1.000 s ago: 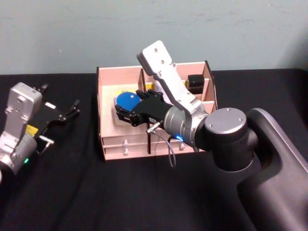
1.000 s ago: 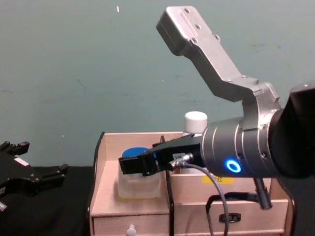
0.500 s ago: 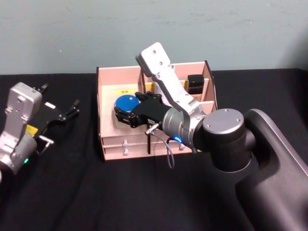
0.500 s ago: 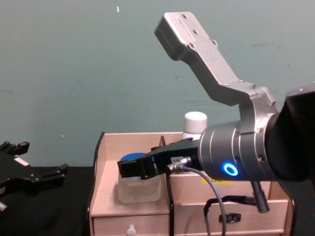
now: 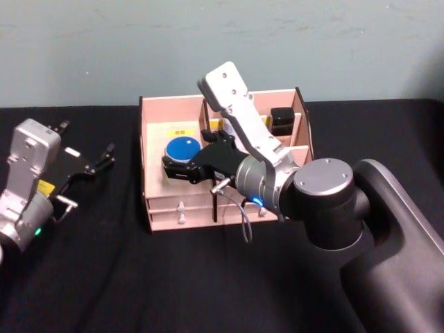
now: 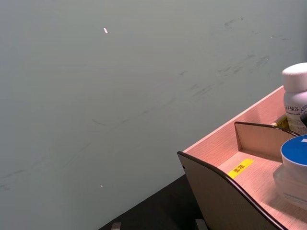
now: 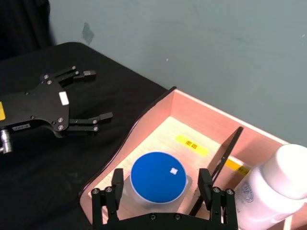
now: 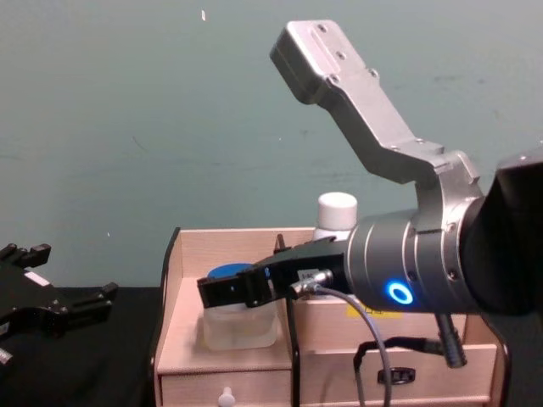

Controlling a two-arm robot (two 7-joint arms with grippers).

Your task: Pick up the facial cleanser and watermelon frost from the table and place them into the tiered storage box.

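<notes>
Blue-lidded jar (image 7: 158, 179): let go since 1 s ago, seated in tiered storage box (image 5: 156, 118), between released right gripper (image 7: 163, 197) jaws. Left gripper (image 5: 94, 165): spread, parked on black bench (image 5: 104, 277); teal wall (image 8: 127, 102) behind.

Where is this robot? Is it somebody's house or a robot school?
Probably a robot test lab, not a house. A black cloth table stands against a bare teal wall, and the only things set out are a wooden storage box and the robot's own arms.

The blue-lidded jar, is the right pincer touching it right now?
Apart. The right wrist view shows the right pincer open, its fingers flanking the blue-lidded jar with wood showing on both sides; the jar sits in the tiered storage box.
</notes>
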